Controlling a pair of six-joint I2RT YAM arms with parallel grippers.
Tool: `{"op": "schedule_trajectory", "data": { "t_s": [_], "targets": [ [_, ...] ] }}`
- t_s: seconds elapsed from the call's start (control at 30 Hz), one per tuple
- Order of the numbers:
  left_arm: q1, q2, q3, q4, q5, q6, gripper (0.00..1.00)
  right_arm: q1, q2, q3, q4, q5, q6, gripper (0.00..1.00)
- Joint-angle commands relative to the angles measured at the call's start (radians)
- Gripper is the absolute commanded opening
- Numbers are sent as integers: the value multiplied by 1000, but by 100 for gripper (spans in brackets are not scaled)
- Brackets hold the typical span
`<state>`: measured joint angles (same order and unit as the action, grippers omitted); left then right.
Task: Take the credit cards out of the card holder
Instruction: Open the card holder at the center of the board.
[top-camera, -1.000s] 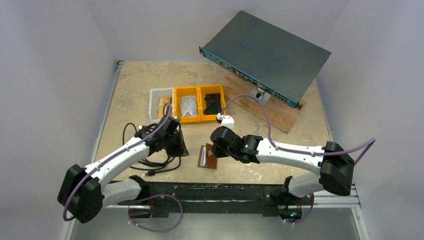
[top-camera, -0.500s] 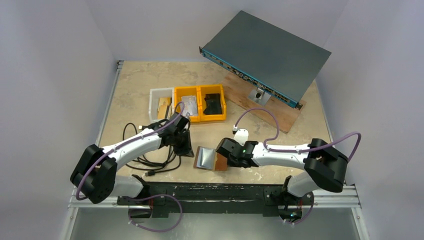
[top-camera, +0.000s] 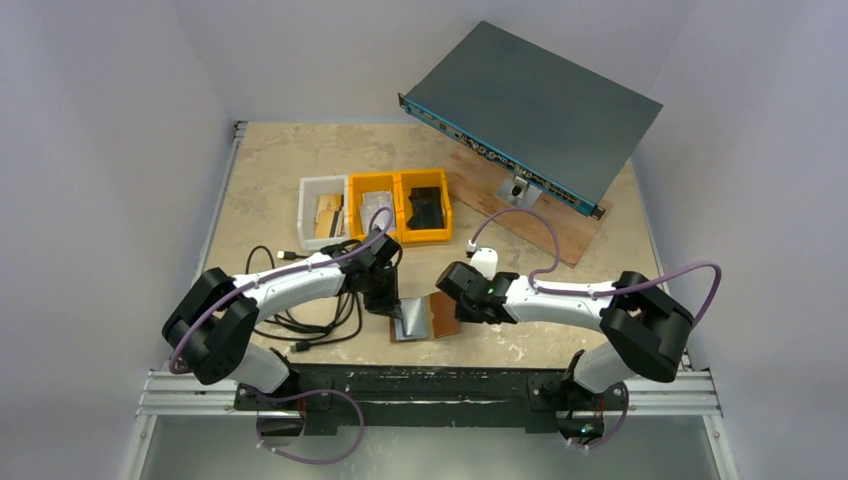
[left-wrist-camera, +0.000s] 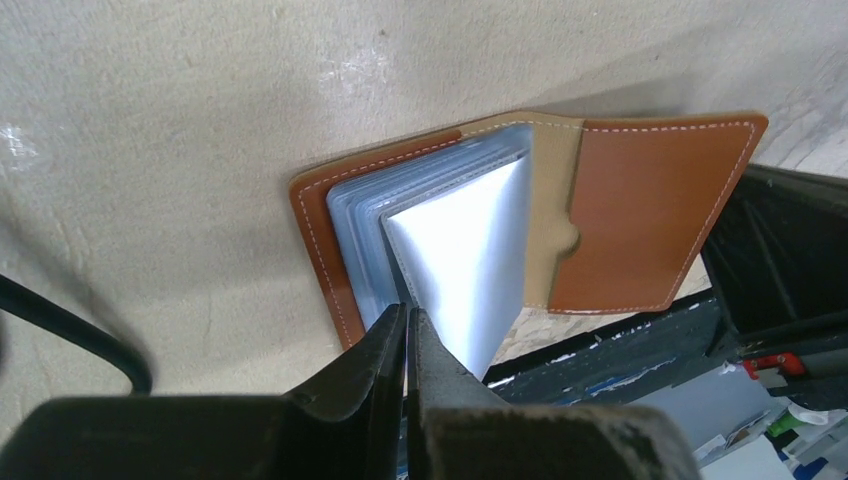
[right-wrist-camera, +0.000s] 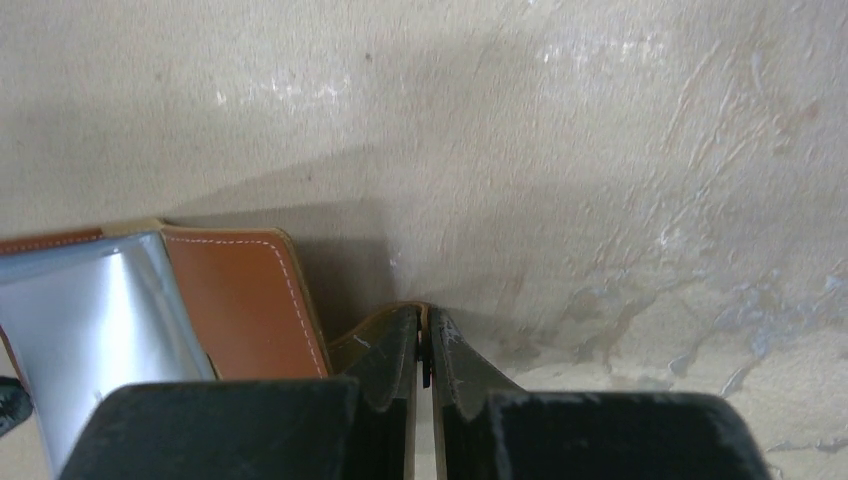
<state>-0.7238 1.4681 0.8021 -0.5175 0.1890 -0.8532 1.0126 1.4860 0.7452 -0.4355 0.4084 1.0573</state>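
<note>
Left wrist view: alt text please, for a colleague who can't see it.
The left gripper, jaws shut, pinches the lower corner of a shiny clear pocket sleeve, raised from the open brown card holder lying on the beige table.

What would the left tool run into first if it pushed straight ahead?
The silvery plastic sleeve of the card holder, whose edge the left tool seems to pinch.

The card holder (left-wrist-camera: 640, 215) lies open on the beige bench (left-wrist-camera: 200, 120), its brown flap spread to the right. Clear silvery-blue pockets fan up from its left half. The left hand (left-wrist-camera: 407, 318) pinches the near corner of the top pocket (left-wrist-camera: 465, 260), which stands raised off the stack. A black cable (left-wrist-camera: 70, 335) crosses the near left.
</note>
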Motion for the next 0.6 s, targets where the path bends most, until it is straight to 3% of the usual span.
{"op": "schedule_trajectory", "data": {
  "t_s": [0.0, 0.57],
  "targets": [
    [-19, -10, 32, 17, -33, -47, 3, -34, 41, 12, 19, 3, -76, 0],
    [-39, 55, 121, 58, 36, -56, 3, -36, 26, 43, -3, -16, -92, 0]
  ]
}}
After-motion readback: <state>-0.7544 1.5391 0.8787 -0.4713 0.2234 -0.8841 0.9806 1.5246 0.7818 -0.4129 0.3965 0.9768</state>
